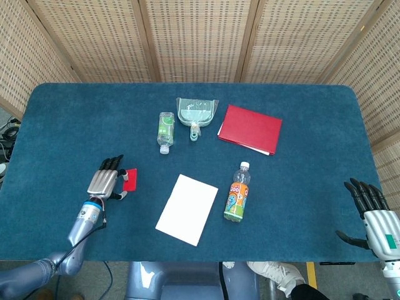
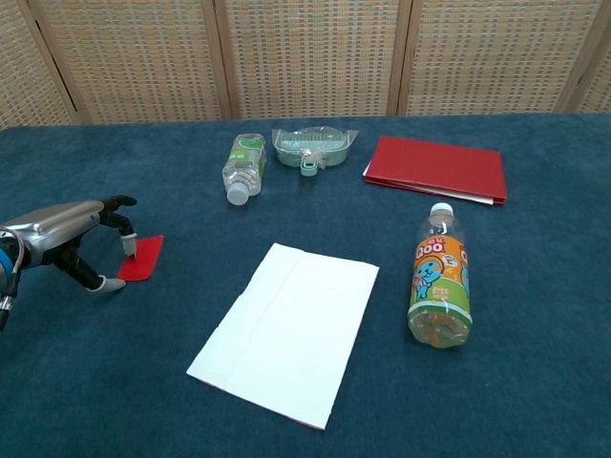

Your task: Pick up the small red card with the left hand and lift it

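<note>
- You have a blue-covered table (image 1: 312, 156) carrying everything, with wicker screens (image 1: 200, 37) behind its far edge.
- You see a clear bottle with a green label (image 1: 165, 131) lying near the far edge, left of centre.
- Just beside it to the right lies a pale green dustpan (image 1: 196, 112).
- A red folder (image 1: 250, 129) lies flat right of that.
- A white sheet of paper (image 1: 187, 209) lies near the front edge.
- An orange-labelled bottle (image 1: 237, 194) lies just right of the paper.

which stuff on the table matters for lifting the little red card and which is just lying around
Belongs to the job:
small red card, lying on the cloth
left hand, fingertips at the card's edge

Just lying about:
white paper sheet
orange-label bottle
green-label bottle
green dustpan
red folder
right hand, off at the table's edge
</note>
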Motion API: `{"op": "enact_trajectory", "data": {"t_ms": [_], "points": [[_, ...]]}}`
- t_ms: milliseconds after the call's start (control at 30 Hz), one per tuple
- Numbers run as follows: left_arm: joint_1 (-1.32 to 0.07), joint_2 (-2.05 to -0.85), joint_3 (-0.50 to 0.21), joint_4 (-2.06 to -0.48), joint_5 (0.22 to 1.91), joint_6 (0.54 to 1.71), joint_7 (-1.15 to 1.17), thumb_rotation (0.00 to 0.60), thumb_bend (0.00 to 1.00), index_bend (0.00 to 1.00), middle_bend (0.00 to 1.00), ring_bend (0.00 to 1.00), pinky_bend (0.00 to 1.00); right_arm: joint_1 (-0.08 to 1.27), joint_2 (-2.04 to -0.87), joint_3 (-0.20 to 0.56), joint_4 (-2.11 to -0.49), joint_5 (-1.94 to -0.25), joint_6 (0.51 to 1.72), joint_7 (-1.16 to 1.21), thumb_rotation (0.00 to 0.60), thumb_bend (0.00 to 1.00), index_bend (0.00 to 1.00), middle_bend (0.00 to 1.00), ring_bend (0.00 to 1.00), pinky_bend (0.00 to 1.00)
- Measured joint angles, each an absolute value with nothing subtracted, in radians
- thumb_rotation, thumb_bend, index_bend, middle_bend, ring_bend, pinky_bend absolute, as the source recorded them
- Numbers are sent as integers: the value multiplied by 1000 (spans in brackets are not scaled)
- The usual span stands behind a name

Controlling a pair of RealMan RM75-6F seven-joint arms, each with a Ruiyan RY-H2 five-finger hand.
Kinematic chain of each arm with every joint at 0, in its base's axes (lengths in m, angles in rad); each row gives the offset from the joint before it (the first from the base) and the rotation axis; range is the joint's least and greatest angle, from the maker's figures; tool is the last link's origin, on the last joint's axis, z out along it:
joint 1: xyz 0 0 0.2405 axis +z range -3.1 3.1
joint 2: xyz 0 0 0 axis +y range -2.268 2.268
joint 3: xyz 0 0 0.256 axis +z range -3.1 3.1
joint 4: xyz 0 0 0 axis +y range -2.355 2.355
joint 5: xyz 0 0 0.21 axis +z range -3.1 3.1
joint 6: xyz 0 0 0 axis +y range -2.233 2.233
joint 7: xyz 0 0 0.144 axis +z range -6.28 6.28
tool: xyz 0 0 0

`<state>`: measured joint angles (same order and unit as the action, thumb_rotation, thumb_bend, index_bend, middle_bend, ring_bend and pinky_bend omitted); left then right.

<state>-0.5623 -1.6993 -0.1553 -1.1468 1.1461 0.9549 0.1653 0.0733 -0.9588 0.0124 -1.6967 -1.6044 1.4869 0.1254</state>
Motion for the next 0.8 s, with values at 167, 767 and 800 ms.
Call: {"op": "enact_trajectory", "data": {"t_ms": [167,767,800], "points": [[-563,-1700,-155,-1147,1150,955,163,600,369,482,0,0,0,74,-958,12,-1697,-1604,1485,126,600,0,0,0,0,0],[-566,-1699,-150,-1169,1138,948,193,600,473,540,0,0,0,75,-954,10,-1698,-1605,1481,136,600,0,0,0,0,0],[-566,-1699,-151,-1170,1138,948,193,600,474,543,0,0,0,76,-954,10,-1697,-1605,1481,137,600,0,0,0,0,0]]}}
